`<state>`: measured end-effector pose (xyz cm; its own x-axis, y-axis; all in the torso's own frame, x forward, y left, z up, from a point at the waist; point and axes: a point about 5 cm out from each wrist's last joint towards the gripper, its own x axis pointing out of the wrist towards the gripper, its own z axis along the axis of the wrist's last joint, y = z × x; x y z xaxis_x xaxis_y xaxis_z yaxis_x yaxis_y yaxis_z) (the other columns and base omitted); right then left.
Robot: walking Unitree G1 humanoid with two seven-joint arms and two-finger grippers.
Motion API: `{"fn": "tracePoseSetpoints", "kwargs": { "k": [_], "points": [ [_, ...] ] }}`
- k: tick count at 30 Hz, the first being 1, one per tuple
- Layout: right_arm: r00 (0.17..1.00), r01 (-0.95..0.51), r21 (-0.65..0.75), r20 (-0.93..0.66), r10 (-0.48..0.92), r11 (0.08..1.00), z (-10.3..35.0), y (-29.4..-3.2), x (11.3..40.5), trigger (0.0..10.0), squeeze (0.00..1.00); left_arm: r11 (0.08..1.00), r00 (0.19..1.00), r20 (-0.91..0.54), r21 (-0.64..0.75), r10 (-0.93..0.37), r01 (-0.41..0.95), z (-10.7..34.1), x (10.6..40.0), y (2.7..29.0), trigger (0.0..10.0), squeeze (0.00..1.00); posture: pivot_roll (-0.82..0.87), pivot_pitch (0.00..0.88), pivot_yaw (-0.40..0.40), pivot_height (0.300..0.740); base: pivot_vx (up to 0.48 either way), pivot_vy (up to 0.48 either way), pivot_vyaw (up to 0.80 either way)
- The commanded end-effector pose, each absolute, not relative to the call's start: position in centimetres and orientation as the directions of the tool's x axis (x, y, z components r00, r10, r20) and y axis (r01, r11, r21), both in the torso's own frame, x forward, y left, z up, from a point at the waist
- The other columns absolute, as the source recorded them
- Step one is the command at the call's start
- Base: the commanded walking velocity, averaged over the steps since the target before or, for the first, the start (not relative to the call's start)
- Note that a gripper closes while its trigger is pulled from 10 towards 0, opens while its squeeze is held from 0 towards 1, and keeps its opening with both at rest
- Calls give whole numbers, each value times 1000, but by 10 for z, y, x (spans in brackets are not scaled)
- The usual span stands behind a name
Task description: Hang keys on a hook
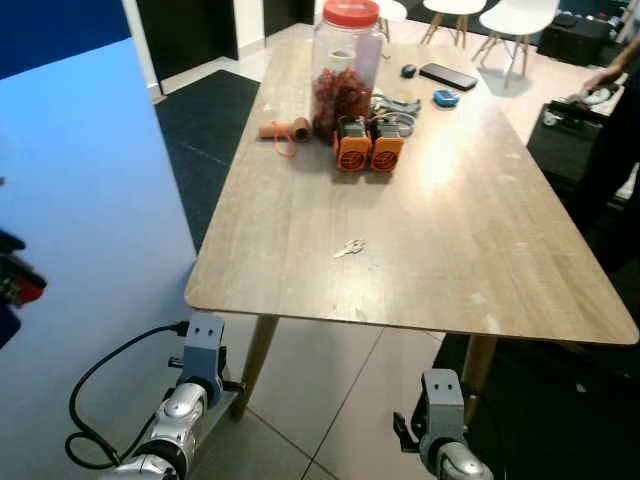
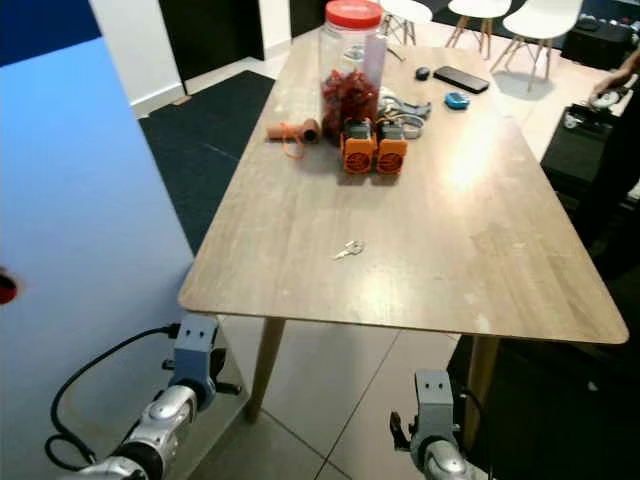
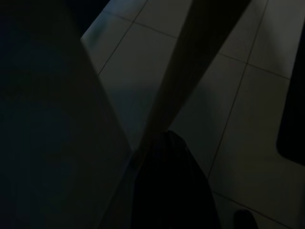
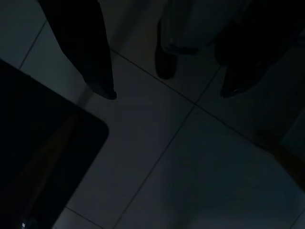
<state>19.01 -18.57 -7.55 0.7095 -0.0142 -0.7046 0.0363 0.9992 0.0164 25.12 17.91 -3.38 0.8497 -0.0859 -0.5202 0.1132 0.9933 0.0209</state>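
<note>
Left arm: hangs low at the near edge of the scene, below the table's near corner, a black cable looping off it. Its wrist camera is very dark; I can't tell how the left gripper stands.
Right arm: also hanging low, in front of the table's near edge. In its wrist camera the right gripper has its two black fingers spread well apart over a tiled floor, with nothing between them.
Blue panel: a pale blue upright surface on the left, beside the table's near corner; something small and red shows at its left edge.
Table: a long wooden top running away from me, on angled wooden legs.
Keys: a small silver bunch lying flat on the table, near the near edge, well apart from everything else and from both arms.
Orange blocks: two side by side past the middle of the table.
Jar: clear, red lid, reddish contents, just behind the orange blocks.
Roll: a brown roll lying left of the jar.
Phone: dark, flat, at the far end, with a blue thing near it.
Chairs: white, beyond the table.
Person: a hand at the far right edge.
</note>
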Motion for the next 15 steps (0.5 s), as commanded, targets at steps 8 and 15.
{"fn": "tracePoseSetpoints", "kwargs": {
  "k": [8, 15],
  "points": [
    [691, 46, 8, -722, -26, 999, -78, -188, 184, 10000, 0, 986, 847, -518, 37, -119, 161, -34, 250, 178, 10000, 0, 43, 9, -14, 740, 0, -98, 0],
    [691, 46, 9, -722, -26, 999, -79, -187, 184, 10000, 0, 987, 843, -524, 24, -121, 157, -35, 249, 177, 10000, 0, 42, 9, -13, 740, 0, -343, 0]
  ]
}}
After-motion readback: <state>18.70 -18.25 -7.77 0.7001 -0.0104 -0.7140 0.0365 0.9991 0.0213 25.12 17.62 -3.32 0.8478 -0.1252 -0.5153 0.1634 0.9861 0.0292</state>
